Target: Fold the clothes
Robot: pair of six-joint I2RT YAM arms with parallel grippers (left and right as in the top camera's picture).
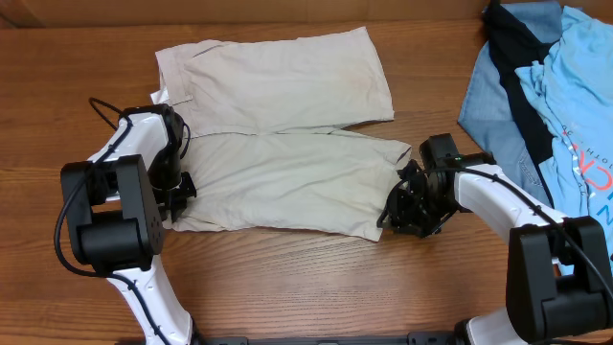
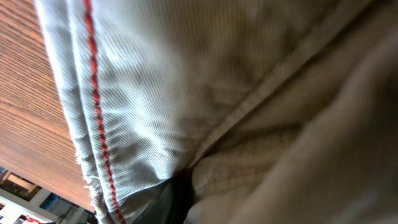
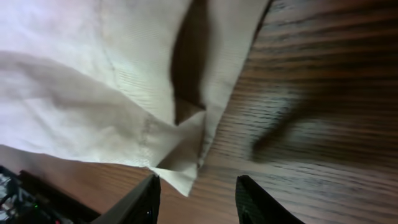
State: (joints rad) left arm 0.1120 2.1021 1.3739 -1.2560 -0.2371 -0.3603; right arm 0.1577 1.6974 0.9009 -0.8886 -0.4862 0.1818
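Observation:
The light beige shorts (image 1: 278, 144) lie flat on the wooden table, waistband to the left, one leg far and one near. My left gripper (image 1: 180, 189) is at the waistband's near left corner. In the left wrist view the cloth (image 2: 186, 81), with a red-stitched seam, fills the frame and wraps a dark finger (image 2: 174, 199); it looks shut on the fabric. My right gripper (image 1: 397, 213) is at the near leg's right hem. In the right wrist view it (image 3: 198, 193) is open, with the hem corner (image 3: 186, 174) lying between the fingertips, on the table.
A pile of blue and dark clothes (image 1: 556, 86) lies at the right edge of the table. Bare wood (image 1: 316, 278) runs along the front, between the two arm bases. A black cable (image 1: 105, 107) loops by the left arm.

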